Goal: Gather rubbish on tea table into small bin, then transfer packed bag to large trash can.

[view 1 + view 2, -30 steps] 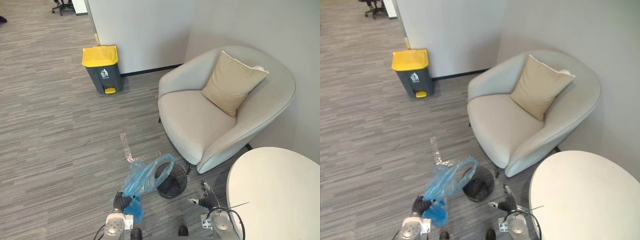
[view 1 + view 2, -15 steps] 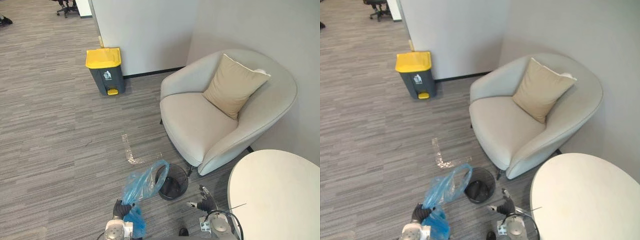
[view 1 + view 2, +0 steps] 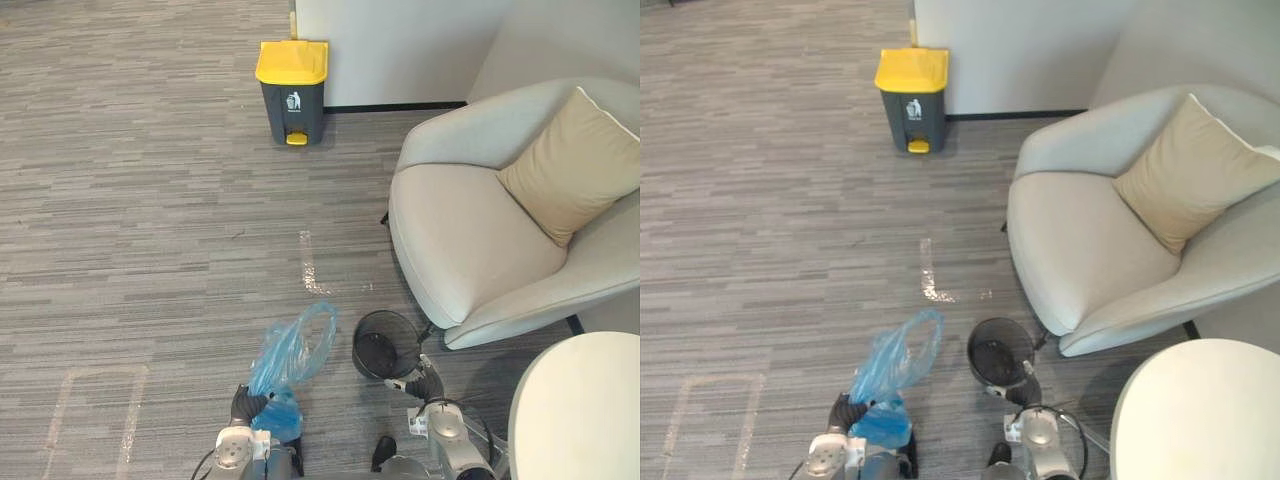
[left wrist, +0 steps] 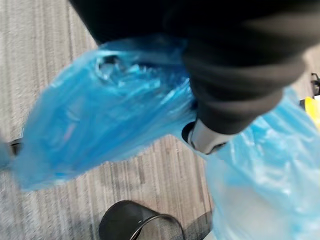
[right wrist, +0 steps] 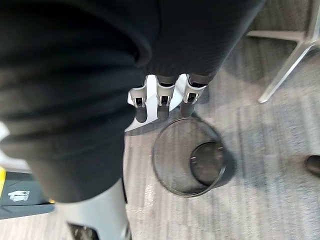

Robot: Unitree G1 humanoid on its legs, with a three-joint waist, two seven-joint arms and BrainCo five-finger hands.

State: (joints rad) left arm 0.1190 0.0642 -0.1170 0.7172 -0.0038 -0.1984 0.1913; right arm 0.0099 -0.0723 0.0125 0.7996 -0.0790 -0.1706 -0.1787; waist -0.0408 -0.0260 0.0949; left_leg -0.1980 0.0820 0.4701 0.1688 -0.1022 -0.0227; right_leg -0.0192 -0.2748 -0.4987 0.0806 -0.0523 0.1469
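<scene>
A blue plastic bag [image 3: 291, 348] stands up from my left hand [image 3: 244, 405], whose fingers are shut on its gathered lower part; its loose top flares open above. In the left wrist view the blue bag [image 4: 100, 115] spreads round a finger [image 4: 205, 141]. The small black mesh bin [image 3: 385, 343] stands on the carpet just right of the bag, with no liner in it. My right hand [image 3: 421, 384] hovers beside that small bin [image 5: 190, 157], fingers [image 5: 160, 95] straight and holding nothing. The large grey trash can [image 3: 292, 78] with a yellow lid stands far ahead by the wall.
A light armchair [image 3: 470, 240] with a tan cushion [image 3: 570, 165] stands to the right. A round white table [image 3: 585, 410] fills the near right corner. Tape marks [image 3: 308, 265] lie on the carpet between me and the large can.
The camera has swung left, so the whole scene has shifted right and the large can now lies nearly straight ahead. My left hand still holds the bag up.
</scene>
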